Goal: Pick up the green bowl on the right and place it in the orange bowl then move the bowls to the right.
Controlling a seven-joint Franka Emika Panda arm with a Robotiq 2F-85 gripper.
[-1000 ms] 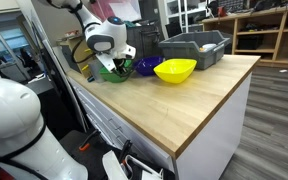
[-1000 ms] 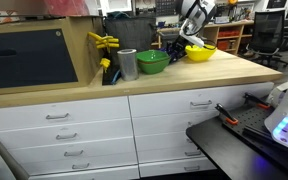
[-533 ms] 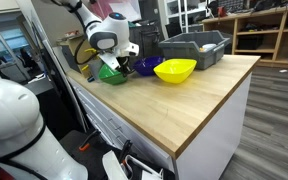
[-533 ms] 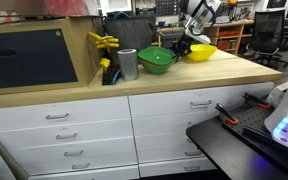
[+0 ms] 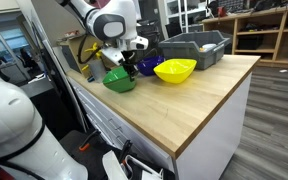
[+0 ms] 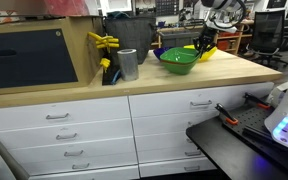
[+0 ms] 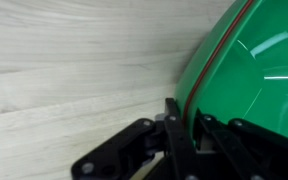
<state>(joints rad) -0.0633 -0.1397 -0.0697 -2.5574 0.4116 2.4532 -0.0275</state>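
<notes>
As I read my screens from the left, green bowl: the bright green, round, glossy plastic bowl (image 5: 118,81) hangs tilted at the left end of the row of bowls. I judge it to be clear of the pale wooden bench (image 5: 199,105).
Tool: the tool (image 5: 125,67) is pinched on the green bowl's rim. In the wrist view the tool (image 7: 187,122) has one finger inside the green wall and one outside, with bare wood off to the side.
Dark blue bowl: the smaller dark blue round bowl (image 5: 148,66) sits on the bench just to the right of the green one. I have nothing on it.
Yellow bowl: the yellow round plastic bowl (image 5: 175,71) stands next along, apart from the tool and upright.
Grey bin: the grey plastic bin (image 5: 195,48) sits behind the yellow bowl, further right.
Orange bowl: I cannot find it in any view. It may be hidden behind the arm or the green bowl, but I won't guess where.
Done: by my judgement, the pick-up only. The green bowl is gripped and off the bench.
Left: I have to locate the orange bowl, set the green bowl inside it and let go. After that I shift the nested pair to the right, so most of the job is ahead of me.
</notes>
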